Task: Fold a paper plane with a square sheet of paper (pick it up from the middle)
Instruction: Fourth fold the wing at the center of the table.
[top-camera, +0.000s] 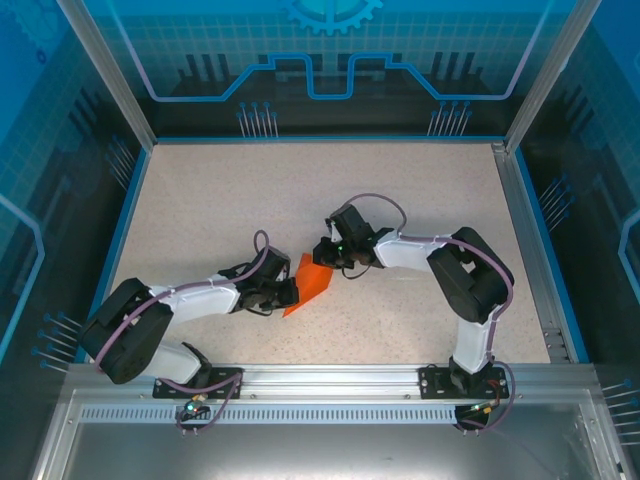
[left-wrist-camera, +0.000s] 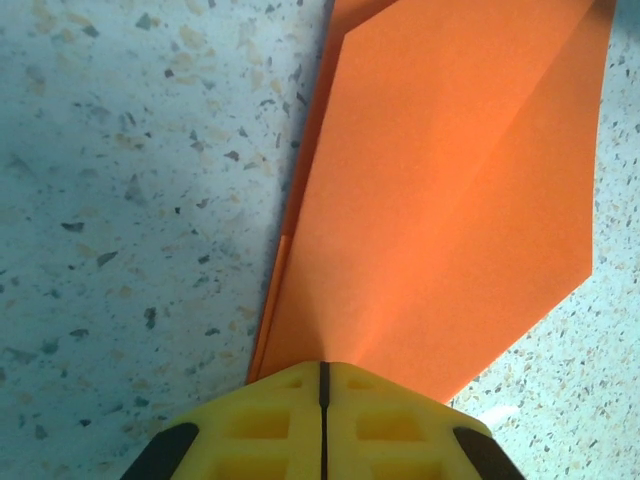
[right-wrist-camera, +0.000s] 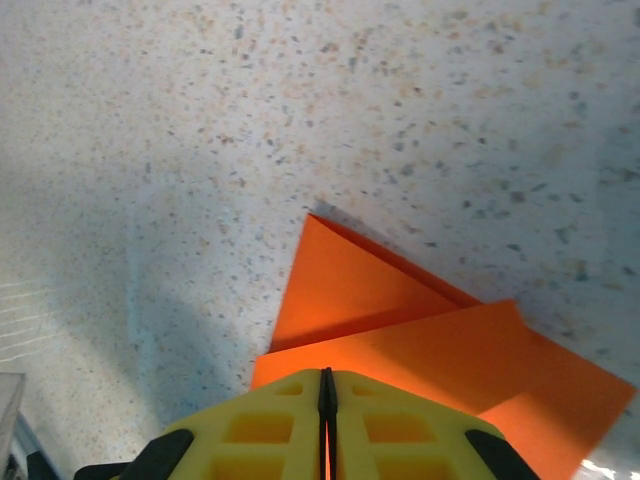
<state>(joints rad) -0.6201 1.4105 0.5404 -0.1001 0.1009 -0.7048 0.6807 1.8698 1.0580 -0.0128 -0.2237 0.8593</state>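
Paper: the orange sheet (top-camera: 312, 285) lies at the middle of the speckled table (top-camera: 200, 200), folded down to a pointed wedge. It sits between the two arms, with its narrow tip toward the near edge.

Left gripper (top-camera: 290, 292): at the wedge's near-left side. From its wrist camera I see the left gripper (left-wrist-camera: 323, 372) with the yellow fingers (left-wrist-camera: 270, 410) pressed together and no gap at the seam. The paper's creases run in and meet at the fingertips. The tips are in contact with the paper. I cannot tell whether a layer is pinched in the seam or the tips are only bearing down on it.

Right gripper (top-camera: 325, 262): at the wedge's far-right edge. From its wrist camera the right gripper (right-wrist-camera: 326, 378) is closed the same way, with its tips on the edge of the upper flap. A folded triangular layer shows beyond the fingers. Again I cannot tell whether it is pinching or pressing.

The two grippers are near each other, at opposite ends of the sheet.
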